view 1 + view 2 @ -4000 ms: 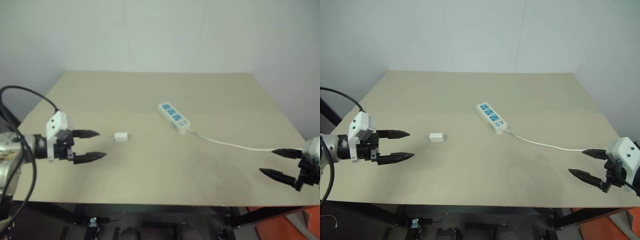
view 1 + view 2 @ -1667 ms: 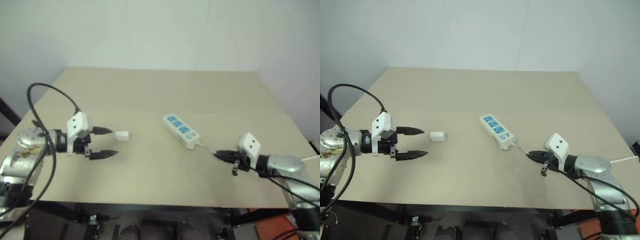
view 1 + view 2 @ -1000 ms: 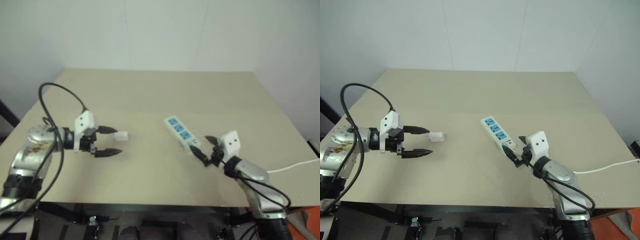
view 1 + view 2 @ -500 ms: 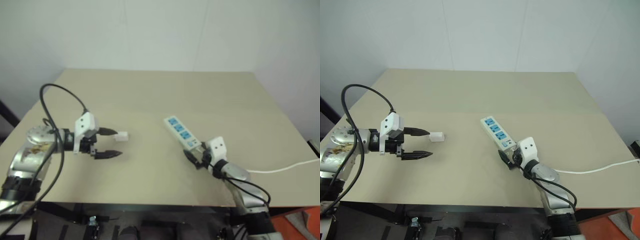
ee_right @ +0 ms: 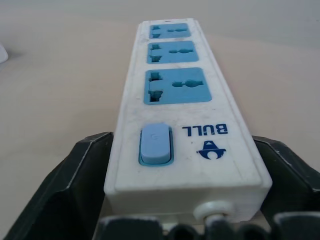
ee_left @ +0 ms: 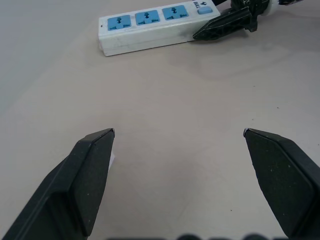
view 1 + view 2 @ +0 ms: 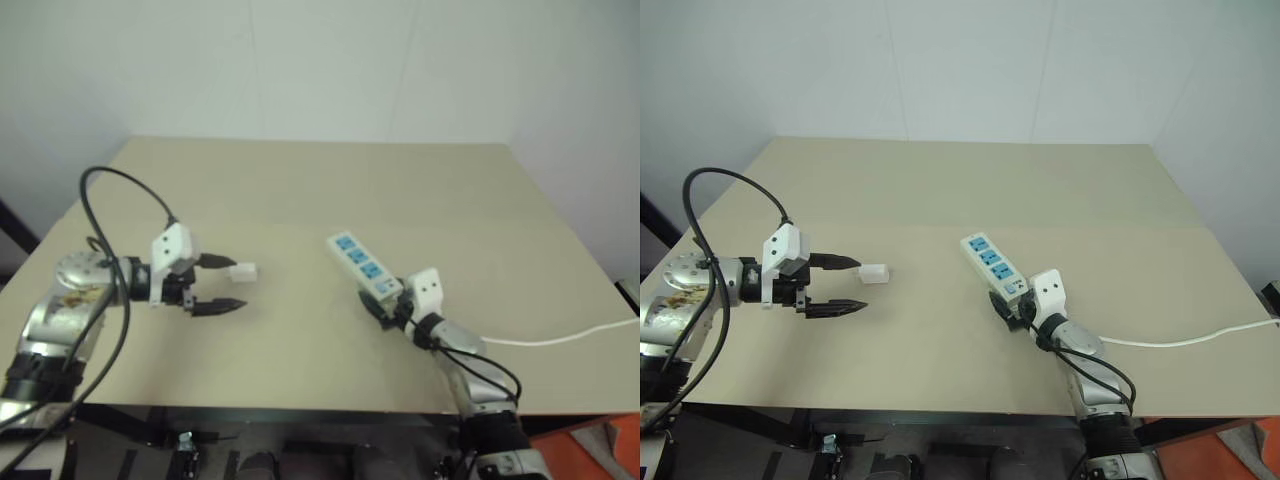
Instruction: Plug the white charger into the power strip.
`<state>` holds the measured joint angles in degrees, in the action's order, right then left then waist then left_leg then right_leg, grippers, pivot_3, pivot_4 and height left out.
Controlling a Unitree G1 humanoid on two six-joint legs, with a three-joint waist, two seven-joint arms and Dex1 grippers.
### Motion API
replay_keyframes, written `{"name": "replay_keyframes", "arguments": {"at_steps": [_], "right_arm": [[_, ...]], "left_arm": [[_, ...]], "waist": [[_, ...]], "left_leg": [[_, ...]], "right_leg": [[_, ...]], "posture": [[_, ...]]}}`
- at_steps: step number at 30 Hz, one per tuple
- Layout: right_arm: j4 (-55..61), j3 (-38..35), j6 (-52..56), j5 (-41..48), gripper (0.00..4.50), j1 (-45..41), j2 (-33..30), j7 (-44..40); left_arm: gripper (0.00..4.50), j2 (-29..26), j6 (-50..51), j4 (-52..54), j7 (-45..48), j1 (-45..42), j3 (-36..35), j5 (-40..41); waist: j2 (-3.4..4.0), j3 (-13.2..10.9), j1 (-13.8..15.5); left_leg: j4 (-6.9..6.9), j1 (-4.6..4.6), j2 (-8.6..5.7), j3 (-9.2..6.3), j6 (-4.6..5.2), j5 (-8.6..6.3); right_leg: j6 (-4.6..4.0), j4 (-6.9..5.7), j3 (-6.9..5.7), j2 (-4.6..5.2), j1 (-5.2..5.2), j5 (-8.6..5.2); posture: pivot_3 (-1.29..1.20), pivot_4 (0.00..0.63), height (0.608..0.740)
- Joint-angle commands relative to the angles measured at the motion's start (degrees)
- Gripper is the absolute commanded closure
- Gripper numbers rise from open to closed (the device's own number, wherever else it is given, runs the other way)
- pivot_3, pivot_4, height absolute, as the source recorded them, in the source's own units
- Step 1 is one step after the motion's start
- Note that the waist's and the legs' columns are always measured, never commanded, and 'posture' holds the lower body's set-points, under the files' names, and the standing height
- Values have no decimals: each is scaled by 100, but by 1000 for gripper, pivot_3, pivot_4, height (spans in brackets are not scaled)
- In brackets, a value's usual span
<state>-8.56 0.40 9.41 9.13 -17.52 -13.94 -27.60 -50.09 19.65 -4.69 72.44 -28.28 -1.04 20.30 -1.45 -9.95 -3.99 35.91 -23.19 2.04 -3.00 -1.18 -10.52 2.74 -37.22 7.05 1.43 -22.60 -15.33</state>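
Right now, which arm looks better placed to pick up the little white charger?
The left. Its open pincer sits right beside the charger, while the right pincer is over at the power strip, its fingers on either side of the cord end.

White power strip [image 5: 180, 125] with blue sockets; white charger [image 7: 873, 273].

Looks like a bare lab or test room: plain beige table [image 7: 1040, 190] on a dark metal frame, set against blank white walls [image 7: 970, 70] meeting in a corner, black cable [image 7: 715, 190] looping off the arm, orange equipment [image 7: 600, 445] below the table edge.
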Motion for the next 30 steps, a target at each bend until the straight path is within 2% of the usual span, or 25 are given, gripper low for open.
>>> {"name": "replay_keyframes", "arguments": {"at_steps": [1,4,8,11,15,17,19,26,30], "right_arm": [[-55,39,-201,-54,1087,-27,-8,-34],[-113,75,-270,-132,1084,-12,-61,-34],[-193,110,-327,-153,1084,1,-93,-121],[-266,142,-375,-173,1084,-7,-101,-141],[-355,177,-355,-164,1084,-43,-116,-183],[-385,190,-352,-185,1084,-54,-130,-197],[-385,188,-309,-195,1084,-50,-152,-208],[-255,203,-208,-199,1084,86,-174,-187],[-138,214,-139,-204,1084,139,-169,-148]], "left_arm": [[0,56,163,64,-303,-340,45,-155],[0,144,-167,226,-839,-568,318,-806],[0,179,433,-257,-226,-1663,975,-985],[0,265,621,-1124,380,-2783,1914,-1726],[0,440,-224,-2265,1084,-3749,3085,-2888],[0,710,-466,-2949,1313,-4177,3483,-3316],[0,1119,-734,-3784,1157,-4586,3834,-3815],[0,2246,-1640,-5889,807,-5344,4002,-4405],[0,2539,-1940,-6534,529,-5454,4071,-4723]], "waist": [[-1,0,3],[-2,1,4],[-5,2,27],[-7,3,9],[-4,5,-27],[-5,5,-21],[-7,4,-9],[-11,4,-7],[-12,4,1]], "left_leg": [[0,0,0,-2,0,0],[2,4,-1,-3,0,0],[6,4,-3,-6,0,0],[9,7,-7,-9,0,1],[2,11,-8,-5,0,0],[-2,10,-7,-6,1,0],[-1,4,-7,-6,1,0],[7,-3,-9,-7,2,0],[3,-9,-11,-9,4,-2]], "right_leg": [[0,0,-1,0,0,0],[1,-1,-3,-1,5,1],[2,0,-5,-1,11,1],[6,1,-7,-3,15,1],[7,6,1,-4,17,-2],[5,6,0,-5,15,-2],[5,6,0,-7,9,-2],[10,6,2,-5,9,-2],[16,8,0,-4,7,-6]], "posture": [[0,150,740],[0,150,740],[0,150,740],[0,150,740],[0,150,740],[0,150,740],[0,150,740],[0,150,740],[0,150,740]]}}
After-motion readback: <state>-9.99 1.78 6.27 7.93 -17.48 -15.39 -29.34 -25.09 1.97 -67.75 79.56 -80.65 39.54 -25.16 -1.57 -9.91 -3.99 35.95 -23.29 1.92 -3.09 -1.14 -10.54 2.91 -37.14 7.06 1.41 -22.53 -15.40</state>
